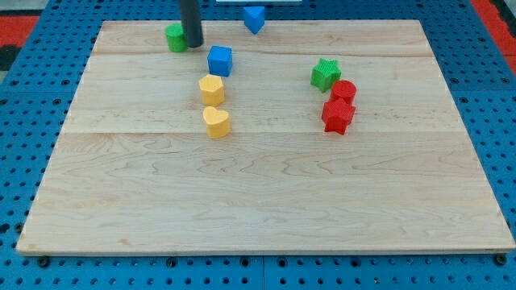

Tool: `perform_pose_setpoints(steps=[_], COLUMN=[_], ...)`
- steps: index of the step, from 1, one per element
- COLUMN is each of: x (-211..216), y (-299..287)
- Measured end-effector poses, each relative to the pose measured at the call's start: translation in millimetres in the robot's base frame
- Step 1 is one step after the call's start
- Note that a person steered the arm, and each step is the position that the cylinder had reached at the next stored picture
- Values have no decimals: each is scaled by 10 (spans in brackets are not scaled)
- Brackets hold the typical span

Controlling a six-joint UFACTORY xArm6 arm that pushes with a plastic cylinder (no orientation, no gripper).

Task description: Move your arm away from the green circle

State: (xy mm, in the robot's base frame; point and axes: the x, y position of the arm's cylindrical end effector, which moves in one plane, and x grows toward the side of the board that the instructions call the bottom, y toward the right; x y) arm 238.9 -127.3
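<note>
The green circle sits near the view's top left of the wooden board. My dark rod comes down from the top edge, and my tip rests on the board right beside the green circle, on its right side, touching or nearly touching it. A blue cube lies just to the lower right of my tip.
A blue block sits at the top edge. A yellow hexagon and a yellow heart lie below the blue cube. A green star, a red circle and a red star cluster at right.
</note>
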Motion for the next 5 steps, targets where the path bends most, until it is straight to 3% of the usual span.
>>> perform_pose_setpoints(steps=[1, 5], x=[-116, -88], y=[-508, -275])
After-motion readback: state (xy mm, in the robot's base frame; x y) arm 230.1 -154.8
